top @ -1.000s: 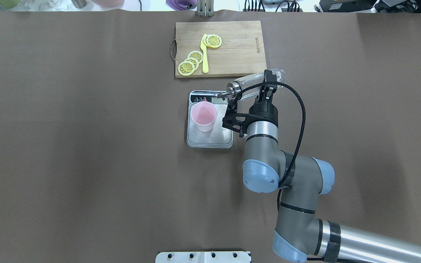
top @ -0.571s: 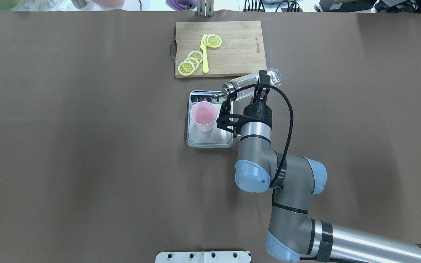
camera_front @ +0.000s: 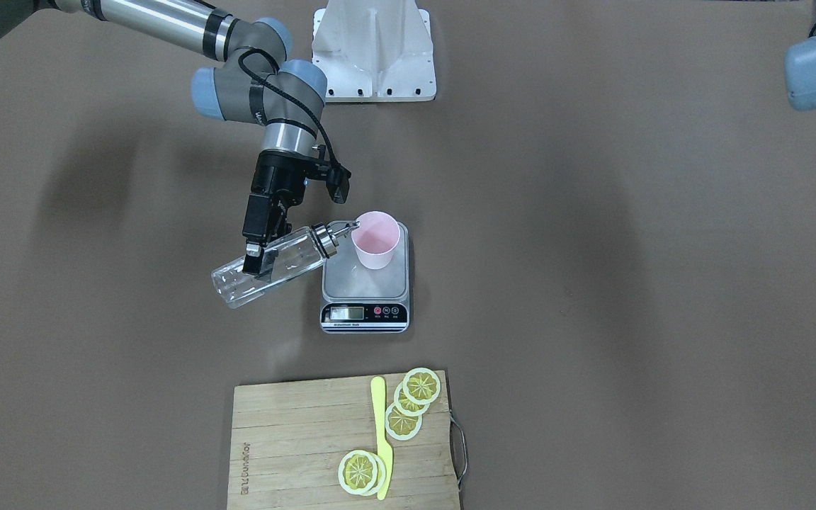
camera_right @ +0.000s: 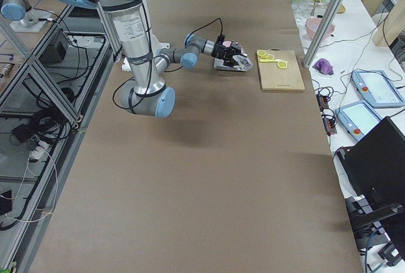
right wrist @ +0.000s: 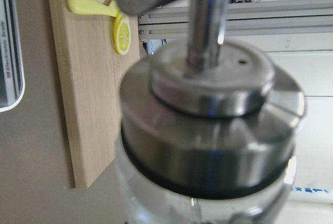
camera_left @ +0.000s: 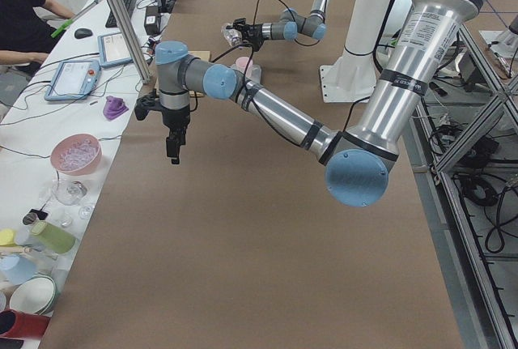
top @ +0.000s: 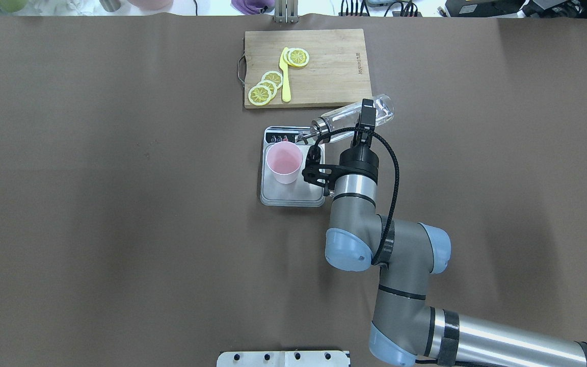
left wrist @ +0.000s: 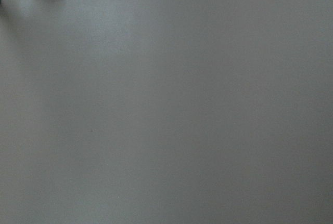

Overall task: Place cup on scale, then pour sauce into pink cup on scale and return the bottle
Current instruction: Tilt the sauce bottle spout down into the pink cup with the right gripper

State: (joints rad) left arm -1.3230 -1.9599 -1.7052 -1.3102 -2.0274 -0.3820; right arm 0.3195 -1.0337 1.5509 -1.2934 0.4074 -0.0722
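The pink cup [top: 284, 162] [camera_front: 377, 241] stands upright on the back half of the scale [top: 293, 196] [camera_front: 365, 292]. My right gripper [top: 366, 117] [camera_front: 255, 256] is shut on the clear glass bottle [top: 349, 118] [camera_front: 273, 268], which lies tilted almost flat above the table. Its silver pourer tip sits beside the cup's rim, over the scale's edge. The sauce is colourless and I see no stream. The silver cap [right wrist: 208, 109] fills the right wrist view, blurred. My left gripper [camera_left: 173, 148] hangs over bare table far off; whether it is open or shut I cannot tell.
A wooden cutting board [top: 324, 76] [camera_front: 295, 439] with lemon slices [top: 265, 87] and a yellow knife [top: 285, 76] lies just beyond the scale. Bowls and cups stand on a side table [camera_left: 48, 203]. A person sits at the far left [camera_left: 24, 17].
The right arm has barely moved, still holding the tilted bottle by the cup. Cup and scale have not moved.
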